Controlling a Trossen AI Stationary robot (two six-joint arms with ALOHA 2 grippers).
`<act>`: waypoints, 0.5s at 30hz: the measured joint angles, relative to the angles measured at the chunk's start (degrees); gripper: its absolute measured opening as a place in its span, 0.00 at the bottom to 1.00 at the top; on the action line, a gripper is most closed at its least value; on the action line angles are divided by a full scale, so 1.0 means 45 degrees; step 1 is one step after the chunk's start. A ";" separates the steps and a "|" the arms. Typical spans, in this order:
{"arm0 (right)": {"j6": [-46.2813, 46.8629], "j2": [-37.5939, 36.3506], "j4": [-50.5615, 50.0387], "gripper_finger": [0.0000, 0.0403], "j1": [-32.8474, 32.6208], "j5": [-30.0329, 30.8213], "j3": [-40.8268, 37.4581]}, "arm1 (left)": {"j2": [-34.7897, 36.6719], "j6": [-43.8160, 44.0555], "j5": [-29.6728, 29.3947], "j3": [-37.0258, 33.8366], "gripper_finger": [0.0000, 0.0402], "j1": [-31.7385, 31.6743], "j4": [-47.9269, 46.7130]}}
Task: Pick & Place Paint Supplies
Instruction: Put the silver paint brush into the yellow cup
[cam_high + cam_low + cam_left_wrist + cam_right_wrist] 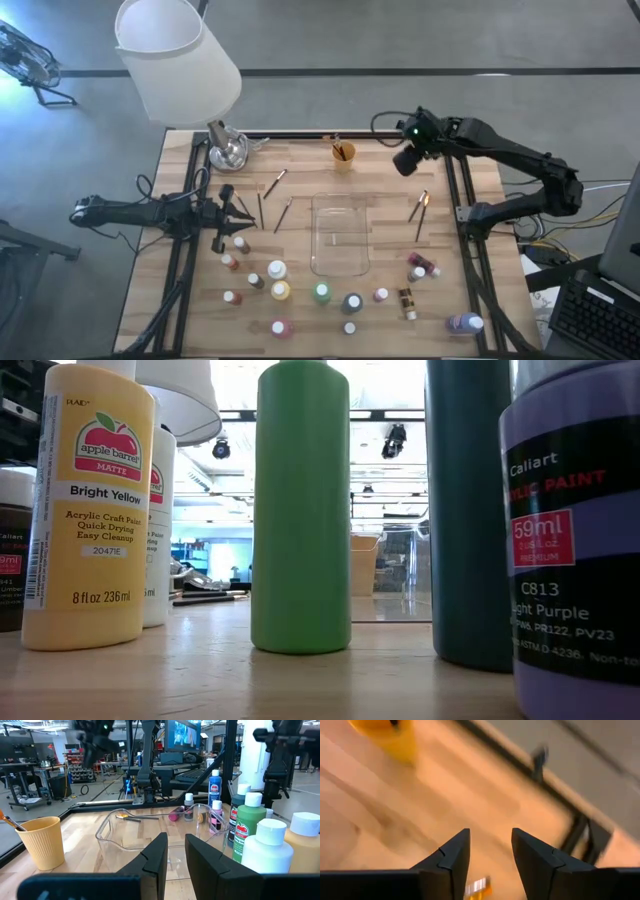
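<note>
Pale wooden table point(300, 180) on a grey floor, with a white lamp shade point(178, 55) over the far left corner.

Left gripper point(243, 212) well above the left half of the boards, fingers point(157, 855) a narrow gap apart, nothing between them. Just ahead of its tips, two thin brushes point(263, 211) flat on the wood; a third brush point(275, 182) a little beyond, toward the far edge. Farther ahead, the clear tray point(340, 197), with no paint supply visible in it. Off to the near side of this gripper, the main cluster of paint bottles: white bottle point(276, 269), yellow bottle point(281, 290), green bottle point(321, 293), dark teal bottle point(352, 302), several small ones around them, all upright.

Right gripper point(405, 163) raised above the far right part of the table, fingers point(452, 855) moderately apart, holding nothing; wrist view blurred. Orange cup point(343, 153) near it, toward the middle of the far edge, with a brush handle sticking out. Toward the near edge from this gripper, two more brushes point(418, 205) on the wood beside the tray's right side. Well past those, near the front right corner, more small bottles and a purple bottle point(465, 322).
</note>
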State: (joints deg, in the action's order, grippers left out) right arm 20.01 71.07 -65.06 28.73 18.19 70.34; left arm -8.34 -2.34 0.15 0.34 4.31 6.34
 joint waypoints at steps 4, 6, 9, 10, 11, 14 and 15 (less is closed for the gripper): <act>0.1568 -0.0345 -0.0864 0.39 0.0005 -0.0003 -0.0901 | 0.0000 -0.0003 -0.0002 0.0000 0.18 0.0002 -0.0002; 0.2210 -0.0628 -0.0824 0.40 0.0008 -0.0008 -0.1474 | 0.0000 -0.0003 0.0000 0.0000 0.18 0.0000 0.0002; 0.3280 -0.1116 -0.0796 0.42 0.0010 -0.0042 -0.2476 | 0.0002 -0.0003 -0.0002 0.0000 0.18 -0.0001 0.0000; 0.3671 -0.1319 -0.0757 0.42 0.0009 -0.0042 -0.2864 | 0.0000 -0.0003 0.0003 0.0000 0.18 0.0000 0.0000; 0.4128 -0.1520 -0.0678 0.43 0.0005 -0.0042 -0.3245 | 0.0001 -0.0003 0.0000 0.0000 0.18 0.0001 0.0002; 0.5764 -0.2044 -0.0342 0.44 0.0010 -0.0042 -0.4374 | 0.0005 -0.0003 0.0001 0.0000 0.18 0.0002 0.0002; 0.6181 -0.2185 -0.0312 0.45 0.0012 -0.0044 -0.4719 | 0.0002 -0.0003 0.0001 0.0000 0.18 -0.0001 0.0001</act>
State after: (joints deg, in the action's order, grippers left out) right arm 47.82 61.24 -66.46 28.78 17.99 49.11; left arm -8.33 -2.35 0.16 0.34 4.30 6.34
